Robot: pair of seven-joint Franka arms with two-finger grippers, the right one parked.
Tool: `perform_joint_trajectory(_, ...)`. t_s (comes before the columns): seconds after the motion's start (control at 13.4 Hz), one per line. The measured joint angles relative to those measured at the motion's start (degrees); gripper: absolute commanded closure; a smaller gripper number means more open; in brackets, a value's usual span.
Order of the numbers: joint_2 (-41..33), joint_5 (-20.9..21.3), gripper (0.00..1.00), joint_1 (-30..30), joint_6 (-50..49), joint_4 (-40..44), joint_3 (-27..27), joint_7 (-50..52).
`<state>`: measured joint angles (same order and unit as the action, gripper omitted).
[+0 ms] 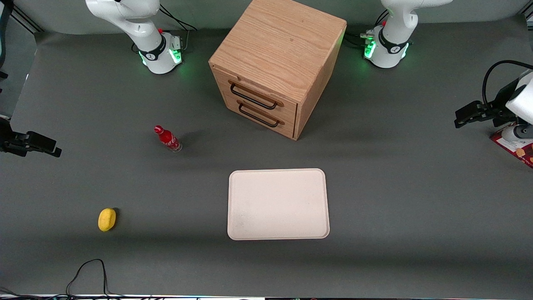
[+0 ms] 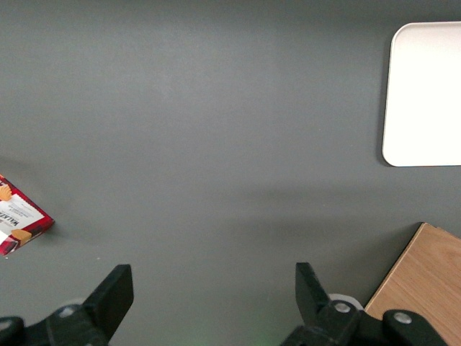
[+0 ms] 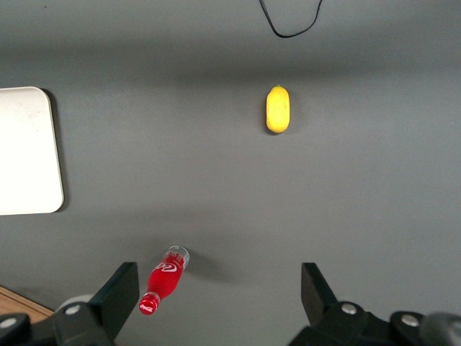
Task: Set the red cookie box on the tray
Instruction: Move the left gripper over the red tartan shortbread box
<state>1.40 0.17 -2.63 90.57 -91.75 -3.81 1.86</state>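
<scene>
Reach step: the open, empty end effector [image 2: 209,303] hovers above the grey table [image 2: 216,130], near the flat dark-red cardboard cookie box [image 2: 18,222], well apart from the cream-white tray [image 2: 425,94]. Next, I judge, descend and grasp.

Red cookie box [image 1: 516,148]: flat on counter [image 1: 395,166] at working arm's end. Tray [image 1: 278,204]: cream-white, empty, well apart, centrally placed.

One tray [image 1: 278,204], one red cookie box [image 1: 516,151], apparently; one bottle [image 1: 168,138], one cabinet [image 1: 275,62].
</scene>
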Motion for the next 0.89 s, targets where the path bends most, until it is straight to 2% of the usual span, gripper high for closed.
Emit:
perform_joint_trajectory(0.52,0.03,0.33,0.00,-1.18,-0.35,-0.28,0.80,-0.41)
perform_joint_trajectory(0.67,0.13,0.57,0.00,-5.99,-0.32,-0.76,1.26,-5.02)
perform_joint_trajectory(0.89,1.55,1.08,0.00,-17.34,1.10,-0.68,1.99,-17.09)
